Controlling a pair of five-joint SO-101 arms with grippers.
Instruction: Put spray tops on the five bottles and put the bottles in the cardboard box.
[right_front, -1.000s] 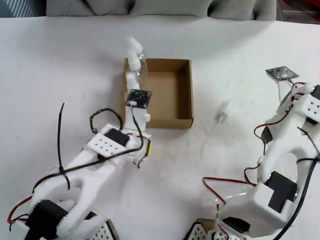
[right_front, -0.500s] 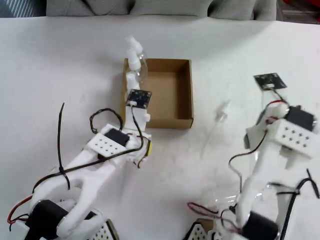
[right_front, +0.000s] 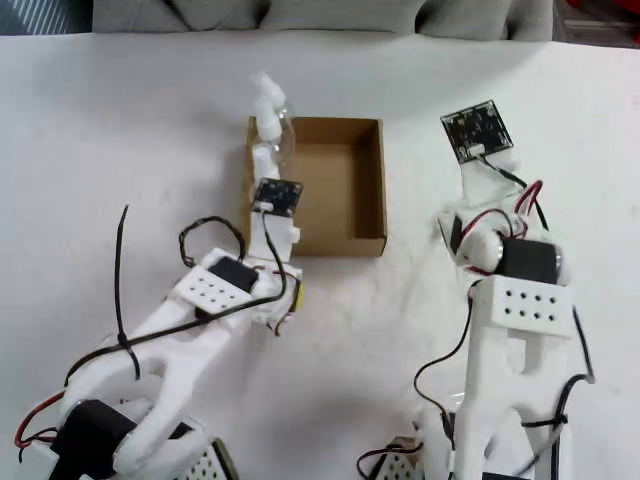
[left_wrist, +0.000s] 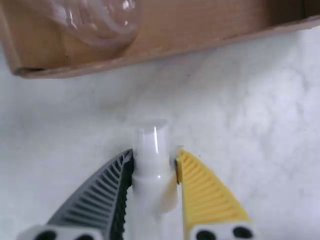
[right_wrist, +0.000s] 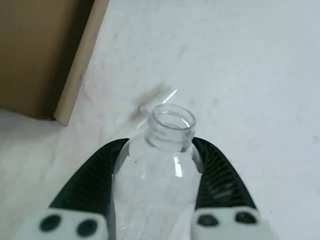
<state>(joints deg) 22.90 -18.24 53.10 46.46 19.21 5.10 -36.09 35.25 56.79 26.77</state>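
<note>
The right gripper (right_wrist: 160, 142) has its fingers grasping the open bottle (right_wrist: 160, 185) at the shoulder. The threaded neck projects beyond the fingertips, uncapped. The left gripper (left_wrist: 154, 155) has its fingers clenched on a white spray top (left_wrist: 150, 185), held between them over the table (left_wrist: 260, 100). Beyond the left fingertips stands the cardboard box (left_wrist: 150, 45), with a clear bottle (left_wrist: 100, 20) at its wall.

Likely faults:
- The thin-walled open bottle probably deforms under clamp force. The neck then tilts and the spray top cross-threads.
- Smooth plastic may rotate between the fingers during tightening, leaving the top loosely seated.
- Misaligned axes may push the top off the neck.
- The box wall is near both sets of fingers, so a wide swing may shove it
</note>
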